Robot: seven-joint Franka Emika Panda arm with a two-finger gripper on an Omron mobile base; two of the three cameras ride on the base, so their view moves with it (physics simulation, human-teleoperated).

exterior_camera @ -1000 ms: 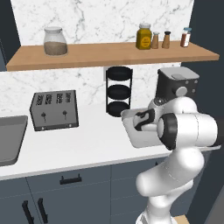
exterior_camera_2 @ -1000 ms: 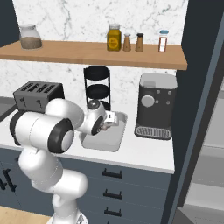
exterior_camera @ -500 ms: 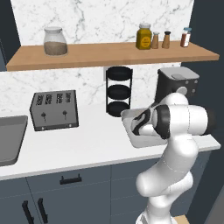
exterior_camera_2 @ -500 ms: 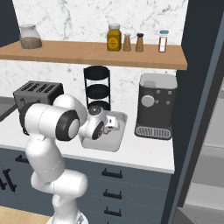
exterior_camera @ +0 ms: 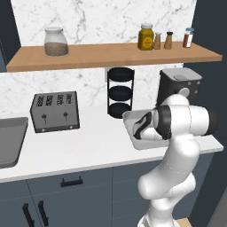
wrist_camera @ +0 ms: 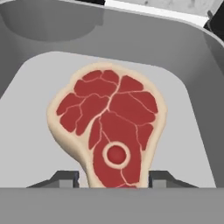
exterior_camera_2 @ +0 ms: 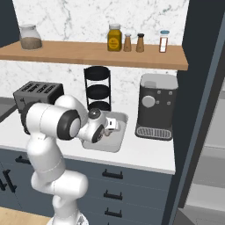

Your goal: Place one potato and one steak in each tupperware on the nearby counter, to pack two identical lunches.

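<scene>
1 steak [wrist_camera: 108,133] lies flat on the floor of the grey tupperware [wrist_camera: 192,105], on the counter [exterior_camera: 88,150] just beside the coffee machine [exterior_camera_2: 154,105]; the gripper [wrist_camera: 114,178] straddles the steak's narrow end, grip uncertain

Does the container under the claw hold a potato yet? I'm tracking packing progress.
No, the hand view shows just a steak lying on the grey tupperware floor.

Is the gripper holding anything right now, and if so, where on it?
The gripper straddles the steak's narrow bone end inside the grey tupperware. Whether the fingertips still pinch it or have just let go cannot be told.
</scene>
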